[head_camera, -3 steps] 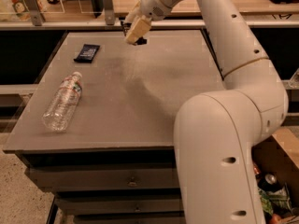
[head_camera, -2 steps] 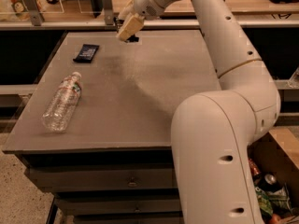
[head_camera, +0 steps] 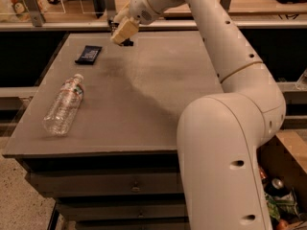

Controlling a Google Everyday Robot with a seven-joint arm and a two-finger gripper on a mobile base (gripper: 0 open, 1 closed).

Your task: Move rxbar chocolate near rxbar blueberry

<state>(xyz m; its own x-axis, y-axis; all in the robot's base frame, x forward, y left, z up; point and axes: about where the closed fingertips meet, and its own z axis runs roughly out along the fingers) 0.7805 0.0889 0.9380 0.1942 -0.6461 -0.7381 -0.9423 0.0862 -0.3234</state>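
Note:
The rxbar blueberry (head_camera: 88, 54), a flat dark navy-blue bar, lies on the far left part of the grey table (head_camera: 158, 90). My gripper (head_camera: 123, 32) hangs above the table's far edge, a little to the right of that bar. It is shut on a small dark bar, the rxbar chocolate (head_camera: 127, 43), of which only an end shows below the tan fingers (head_camera: 120, 34). The held bar is off the table surface and apart from the blueberry bar.
A clear plastic water bottle (head_camera: 64, 105) lies on its side on the left of the table. A rail and glass panels (head_camera: 57, 23) run behind the table. A box with cans (head_camera: 280, 195) stands on the floor at the lower right.
My gripper has moved left along the far edge with the dark bar in it, closer to the navy-blue bar. The bottle and the navy-blue bar have not moved.

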